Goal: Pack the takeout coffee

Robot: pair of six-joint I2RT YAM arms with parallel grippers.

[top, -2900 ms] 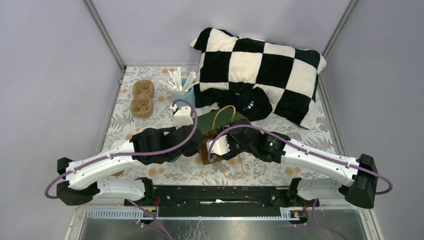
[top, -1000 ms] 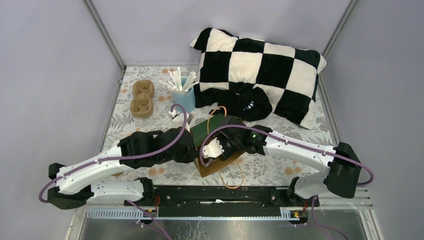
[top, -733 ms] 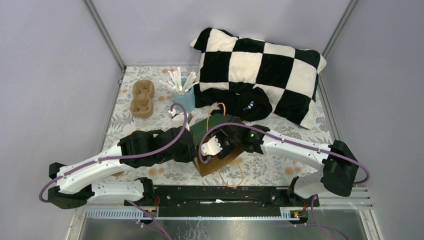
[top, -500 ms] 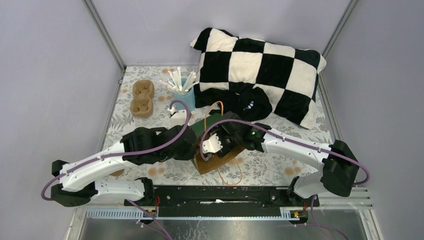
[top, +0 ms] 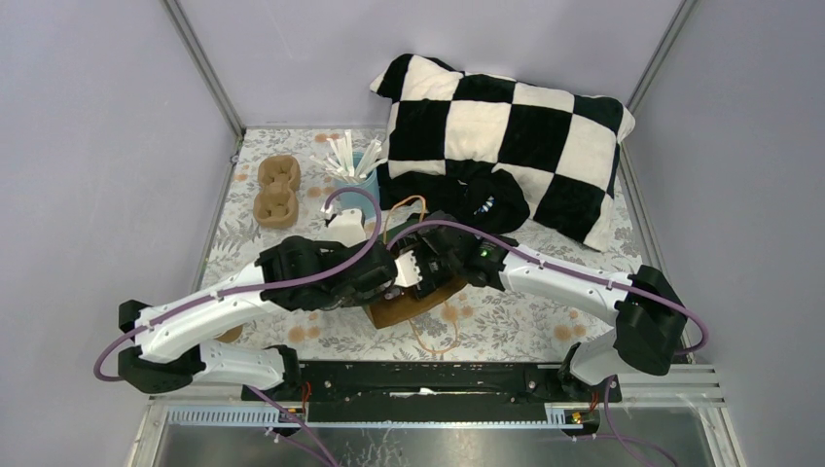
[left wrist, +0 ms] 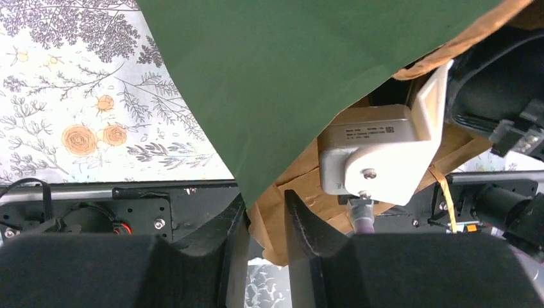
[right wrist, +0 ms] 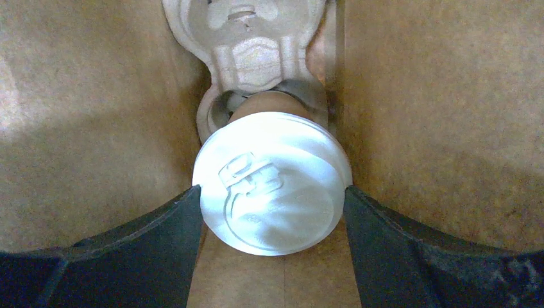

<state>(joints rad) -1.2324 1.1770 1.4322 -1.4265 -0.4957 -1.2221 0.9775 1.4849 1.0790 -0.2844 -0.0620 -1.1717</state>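
Note:
The takeout coffee [right wrist: 272,183], a brown cup under a round off-white lid, sits inside the bag's brown interior [right wrist: 96,96]. It stands in a pulp carrier [right wrist: 253,38]. My right gripper [right wrist: 272,192] reaches into the bag, and its fingers [right wrist: 173,224] touch the lid on both sides. My left gripper [left wrist: 264,202] is opening at the rim of the green bag [left wrist: 289,77]. In the top view both grippers meet at the bag's mouth [top: 399,311], and the cup is hidden there.
A second pulp two-hole carrier [top: 275,190] and a blue cup of white sticks [top: 352,180] stand at the back left. A checkered pillow [top: 506,126] and a black object [top: 491,204] lie behind. The bag's orange handle [top: 443,331] trails toward the near edge.
The right gripper has pushed further into the bag with the cup. The bag and both grippers have shifted slightly left. The left arm has swung in and its gripper is opening at the rim.

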